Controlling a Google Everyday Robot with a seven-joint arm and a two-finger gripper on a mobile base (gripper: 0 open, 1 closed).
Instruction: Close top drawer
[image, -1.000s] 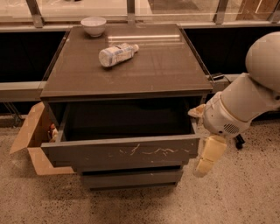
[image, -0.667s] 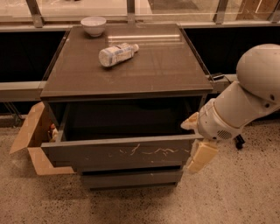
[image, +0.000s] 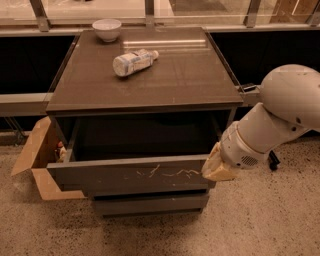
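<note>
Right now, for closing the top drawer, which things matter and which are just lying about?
For the job: top drawer, pulled out; hand, at the drawer front's right end.
Lying about: bowl and tipped-over bottle on the cabinet top; cardboard box on the floor, left.

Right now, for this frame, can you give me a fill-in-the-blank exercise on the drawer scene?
1. The top drawer is ___, not shut.
2. In the camera view, the gripper is at the drawer front's ___ end.
3. The bottle lies on its ___ on the cabinet top.
4. The bowl stands at that top's back ___ corner.
Missing words: open; right; side; left.
</note>
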